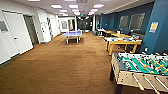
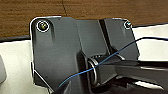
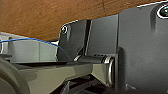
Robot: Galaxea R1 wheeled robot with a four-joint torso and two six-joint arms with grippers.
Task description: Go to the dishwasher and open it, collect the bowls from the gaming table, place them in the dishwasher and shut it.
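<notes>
Head view takes in a long room of brown carpet (image 1: 62, 65), and nearly all the trouble lies on the right-hand side. Largest and nearest is a football table (image 1: 140, 66), close ahead of the right hand's side, its corner and pale rod handles jutting toward the open floor. A turn taken too tightly there could clip the corner or catch a handle on the base or the arm. Further on, well ahead of both hands and also to the right, stands the gaming table (image 1: 123, 41), a yellow-edged worktop with a white top and coloured boards. It sits close to a blue wall (image 1: 160, 30), so I judge there is little room to swing an arm round its far side. Whether bowls stand on it is too small to tell, and a reach planned from here would be a guess. A blue ping-pong table (image 1: 72, 33) stands far ahead in mid-floor, and white doors (image 1: 15, 32) line the left, well off from the left hand; a door swinging open would narrow that side. Smallest is a thin blue cable (image 2: 100, 63) looping loose across the dark wrist plate (image 2: 57, 50). It could snag on a rod or a table edge once the arms stretch out. How far either hand is open, or whether it has hold of anything, I cannot tell.
</notes>
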